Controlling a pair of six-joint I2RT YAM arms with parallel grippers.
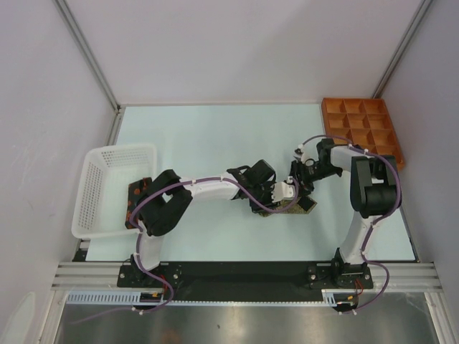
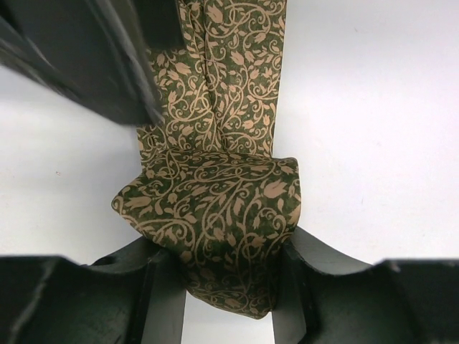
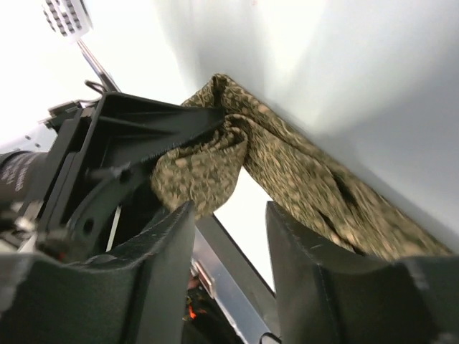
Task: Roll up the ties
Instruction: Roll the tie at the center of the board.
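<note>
The tie (image 2: 215, 193), olive green with a tan pattern of vines and leaves, lay near the middle of the table (image 1: 201, 143), where the 2 arms met. Its end was folded over into a thick, loose wad. The rest ran away from the wad as a flat strip on the table top.

The left gripper (image 2: 229, 247) was clamped on the wad. In the left wrist view the fabric filled the gap between its 2 fingers (image 2: 161, 294) and pressed against both, with a little bulging out below.

The right gripper (image 3: 229, 215) stood just beside the wad with its jaws parted and nothing between them (mostly the dark table edge and a metal rail showed through the gap). In the right wrist view the strip of the tie passed behind 1 of the right fingers (image 3: 301, 272); I could not tell whether it touched that finger.

From above, most of the tie was hidden under the 2 grippers, and only a small olive patch showed at their near side. A white basket (image 1: 90, 193) stood at the left edge of the table, well apart from the tie. An orange tray (image 1: 324, 115) with square compartments sat at the far right corner.
</note>
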